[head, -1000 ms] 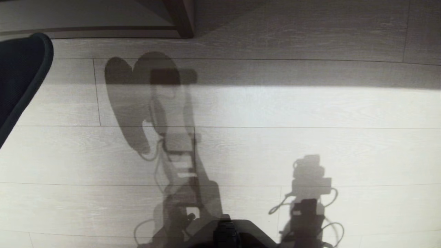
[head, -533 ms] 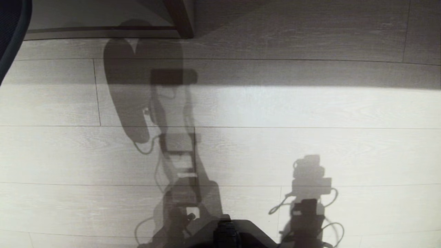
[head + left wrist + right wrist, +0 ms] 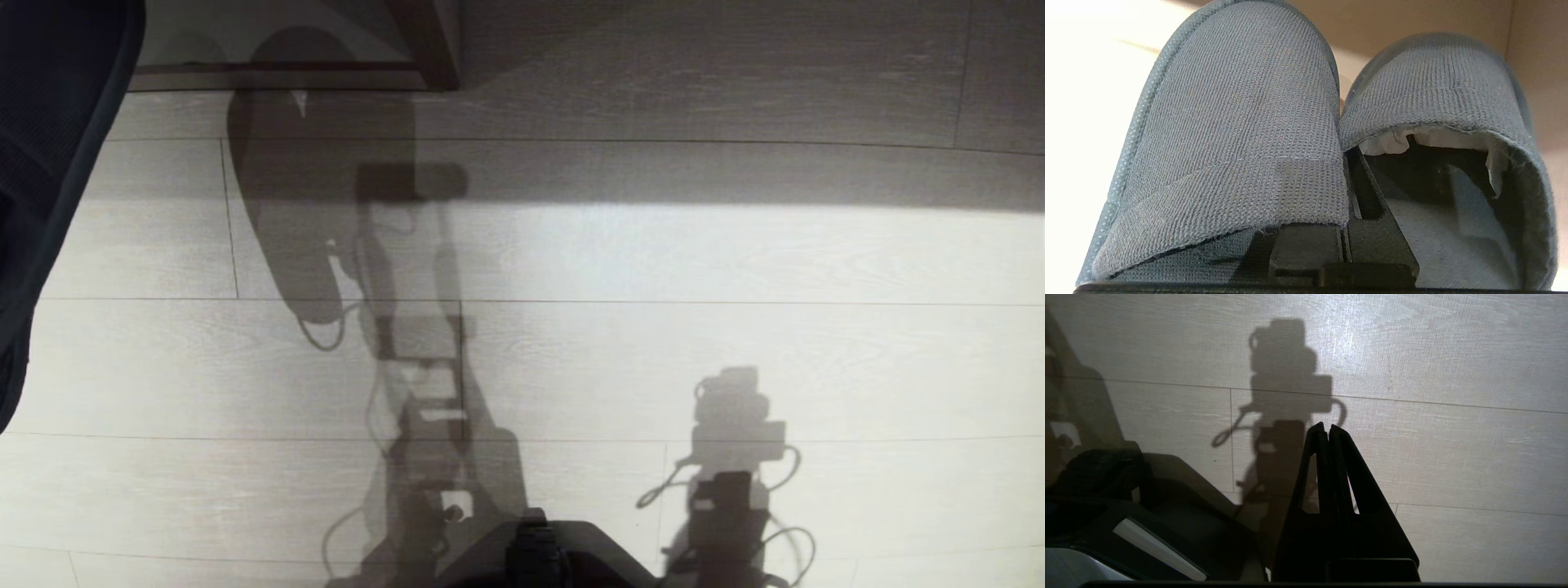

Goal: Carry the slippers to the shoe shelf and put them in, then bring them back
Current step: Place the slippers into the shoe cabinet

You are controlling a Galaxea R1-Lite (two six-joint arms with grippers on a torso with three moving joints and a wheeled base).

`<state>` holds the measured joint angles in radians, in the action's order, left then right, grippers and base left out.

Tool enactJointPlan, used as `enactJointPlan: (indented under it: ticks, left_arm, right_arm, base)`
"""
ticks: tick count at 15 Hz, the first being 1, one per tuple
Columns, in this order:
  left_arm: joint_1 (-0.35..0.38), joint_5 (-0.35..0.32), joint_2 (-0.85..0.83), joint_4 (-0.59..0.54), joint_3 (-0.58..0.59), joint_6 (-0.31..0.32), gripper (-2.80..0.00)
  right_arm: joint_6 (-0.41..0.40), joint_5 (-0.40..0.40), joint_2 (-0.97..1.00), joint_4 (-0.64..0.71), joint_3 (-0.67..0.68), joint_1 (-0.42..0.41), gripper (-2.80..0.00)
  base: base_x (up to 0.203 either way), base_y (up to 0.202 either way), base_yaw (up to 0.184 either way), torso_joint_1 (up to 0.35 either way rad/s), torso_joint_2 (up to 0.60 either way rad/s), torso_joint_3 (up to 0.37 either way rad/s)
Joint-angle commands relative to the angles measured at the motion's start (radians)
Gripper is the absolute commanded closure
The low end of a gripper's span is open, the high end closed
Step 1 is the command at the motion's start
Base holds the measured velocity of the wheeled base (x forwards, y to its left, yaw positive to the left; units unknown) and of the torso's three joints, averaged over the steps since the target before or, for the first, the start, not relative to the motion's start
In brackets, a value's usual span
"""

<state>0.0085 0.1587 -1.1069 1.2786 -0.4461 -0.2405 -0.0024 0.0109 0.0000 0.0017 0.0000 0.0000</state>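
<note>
Slippers [image 3: 1241, 134]: pair, dark fabric, side by side, pinched in left gripper [image 3: 1347, 228]. Right gripper [image 3: 1327, 430]: fingers pressed together, above pale plank floor [image 3: 735, 261].

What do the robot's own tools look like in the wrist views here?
The right tool is matte black: two flat tapering fingers, each with a long triangular cut-out, on a wider black base. The left tool shows the same black plastic, mostly hidden. No markings or cables show on either.

Pale wood-plank floor [image 3: 735, 261], shadowed
</note>
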Motion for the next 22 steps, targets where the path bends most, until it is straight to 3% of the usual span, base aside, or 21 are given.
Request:
enactJointPlan:
  ticks: [1,4,13,16,22]
  left_arm:
    - [0.0,0.0,-0.135,0.061,-0.075,-0.008,0.0]
    - [-0.013,-0.002,-0.227,0.242,-0.124,-0.01,0.0]
    - [-0.015,0.05,-0.408,0.251,-0.365,-0.024,0.0]
    - [-0.015,0.094,-0.493,0.251,-0.484,-0.032,0.0]
    - [-0.052,0.1,-0.59,0.251,-0.647,-0.04,0.0]
  right_arm:
    - [-0.001,0.0,-0.002,0.0,0.0,0.0,0.0]
    - [-0.001,0.0,-0.002,0.0,0.0,0.0,0.0]
    - [-0.001,0.0,-0.002,0.0,0.0,0.002,0.0]
    - [-0.001,0.0,0.0,0.0,0.0,0.0,0.0]
    - [-0.001,0.0,0.0,0.0,0.0,0.0,0.0]
  base:
    - [0.0,0.0,0.0,0.0,0.0,0.0]
    - [0.0,0.0,0.0,0.0,0.0,0.0]
    - [0.0,0.0,0.0,0.0,0.0,0.0]
    - [0.0,0.0,0.0,0.0,0.0,0.0]
    - [0.0,0.0,0.0,0.0,0.0,0.0]
